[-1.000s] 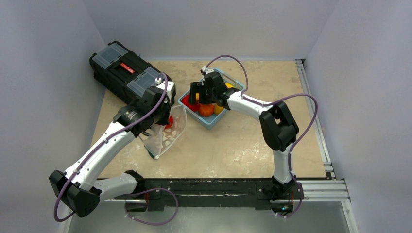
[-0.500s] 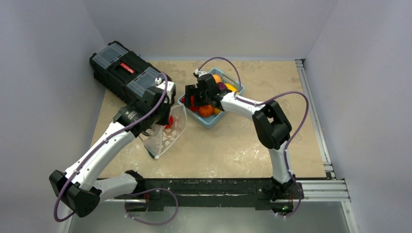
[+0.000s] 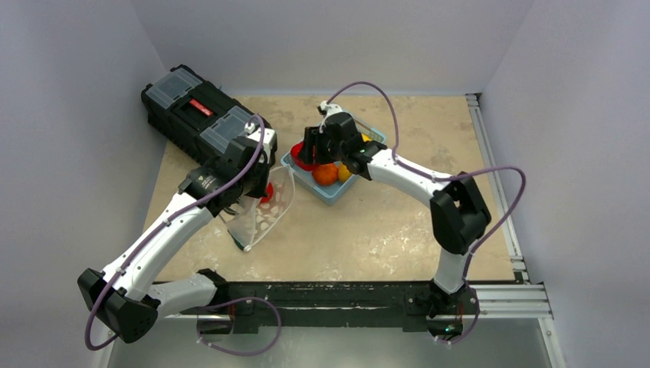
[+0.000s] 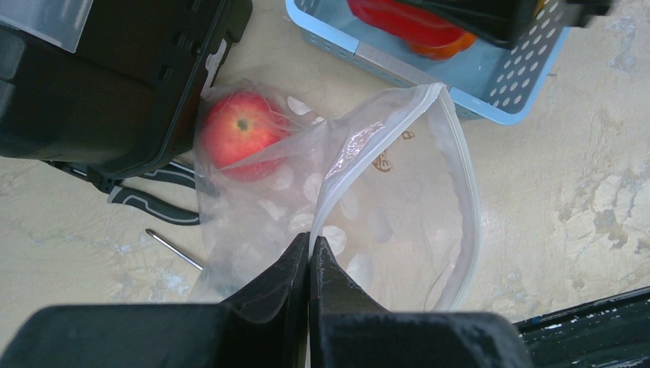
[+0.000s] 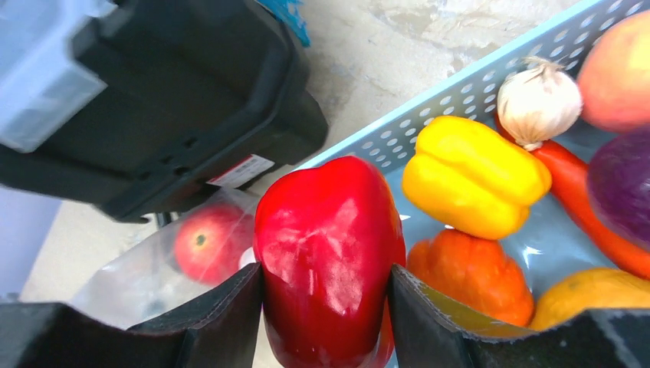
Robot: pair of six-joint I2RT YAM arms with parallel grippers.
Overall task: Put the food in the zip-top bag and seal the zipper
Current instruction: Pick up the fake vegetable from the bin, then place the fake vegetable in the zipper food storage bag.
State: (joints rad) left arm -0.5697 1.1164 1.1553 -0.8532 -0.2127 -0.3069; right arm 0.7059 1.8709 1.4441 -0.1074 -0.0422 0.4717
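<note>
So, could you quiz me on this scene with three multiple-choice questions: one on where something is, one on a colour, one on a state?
1. Where is the apple?
A) on a plate
B) inside the bag
C) in a drawer

2. What colour is the pepper between the right gripper's fingers?
A) red
B) green
C) purple

3. How is the bag's mouth?
A) zipped shut
B) rolled up
C) open

Answers:
1 B: the apple shows through the clear plastic.
2 A: in the right wrist view the pepper is glossy red, with a finger against each side.
3 C: the left gripper pinches one edge and the rim gapes in a wide loop.
</note>
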